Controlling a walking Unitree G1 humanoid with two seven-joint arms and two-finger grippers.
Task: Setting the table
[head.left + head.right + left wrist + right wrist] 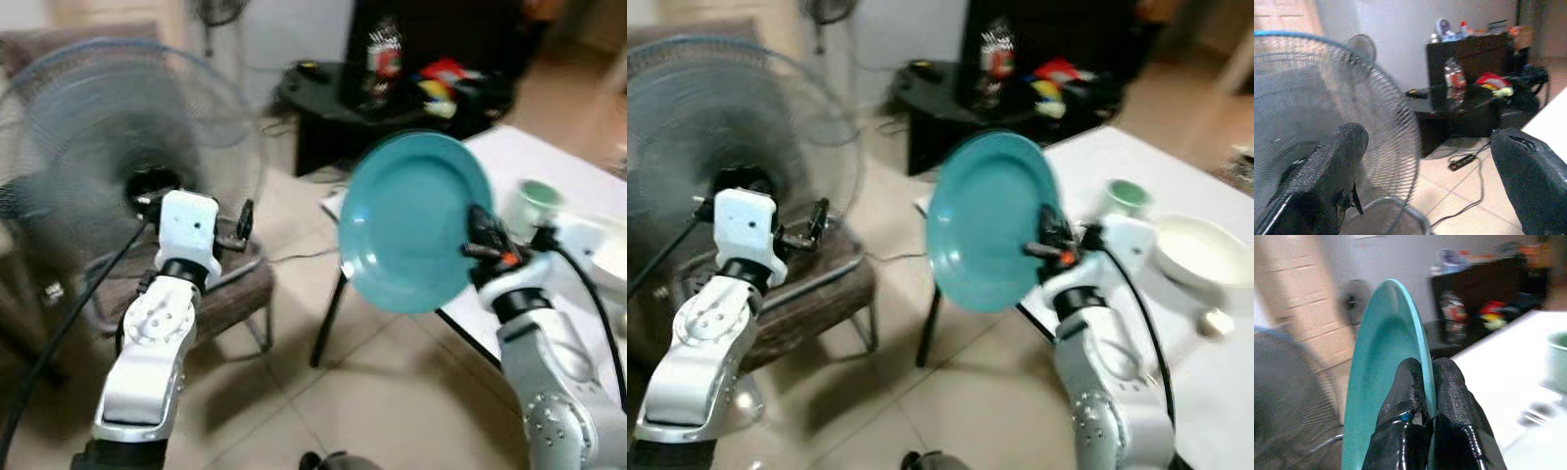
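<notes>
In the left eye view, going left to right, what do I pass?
Standing fan → left end effector → teal plate held on edge by the right end effector → green cup → white bowl.

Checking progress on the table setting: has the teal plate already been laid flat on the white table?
No: the right gripper holds the teal plate upright by its rim, in the air beside the white table.

Plate teal; table white; cup pale green; fan grey, blue-rimmed; gripper fingers black.
</notes>
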